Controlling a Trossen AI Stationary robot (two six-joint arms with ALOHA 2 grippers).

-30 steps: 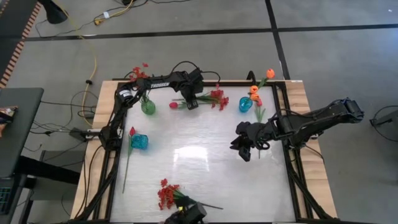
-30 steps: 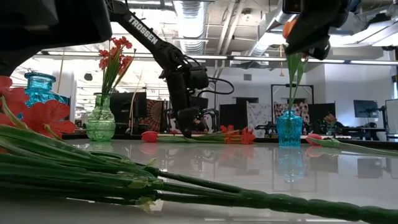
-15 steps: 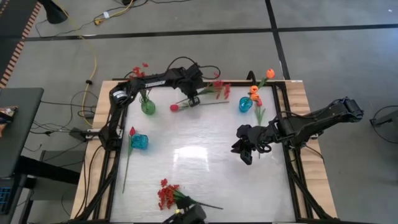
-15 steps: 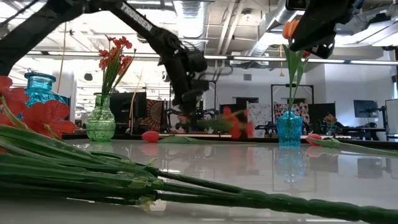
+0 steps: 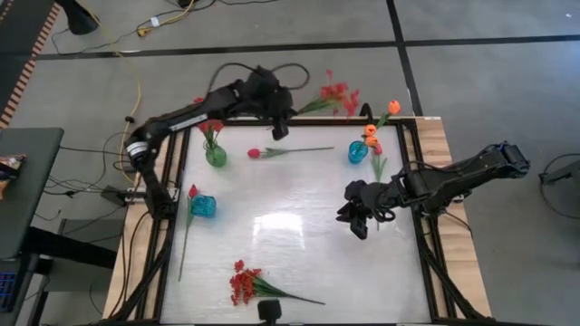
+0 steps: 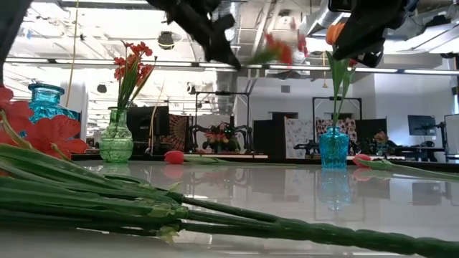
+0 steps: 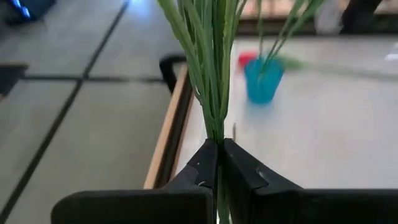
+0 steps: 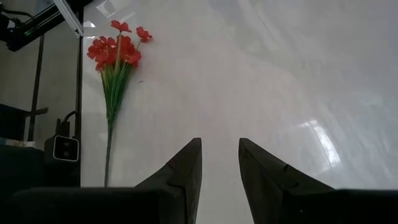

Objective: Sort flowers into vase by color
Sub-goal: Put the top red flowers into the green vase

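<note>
My left gripper (image 5: pixel 280 129) is raised above the table's far edge, shut on a bushy red spray (image 5: pixel 337 95). The spray's blossoms (image 6: pixel 283 49) show high in the low view. A green vase (image 5: pixel 216 154) holds another red spray. The blue vase (image 5: pixel 358 151) at far right holds orange tulips (image 5: pixel 372 136). One red-pink tulip (image 5: pixel 272 152) lies flat on the table between these vases. My right gripper (image 5: pixel 353 220) is open and hovers over the table's right half, touching nothing. My left gripper (image 7: pixel 218 144) pinches the red spray's bundle of green stems (image 7: pixel 216 127) between its two fingers, several stems together, with the fingers across them. The spray is lifted clear of the table. Its blossoms point away from the gripper toward the table's right.
A second blue vase (image 5: pixel 203 206) stands near the left edge, with a red-pink tulip (image 5: pixel 188 231) lying along the table beside it. Another red spray (image 8: pixel 115 56) lies at the near edge (image 5: pixel 249 285), close to the low camera. The table's middle is bare.
My left gripper, shut on the red spray, has risen and moved toward the far edge. The spray has gone from lying on the table to hanging clear in the air, with its blossoms now past the far edge. The red-pink tulip that lay next to it has stayed on the table.
</note>
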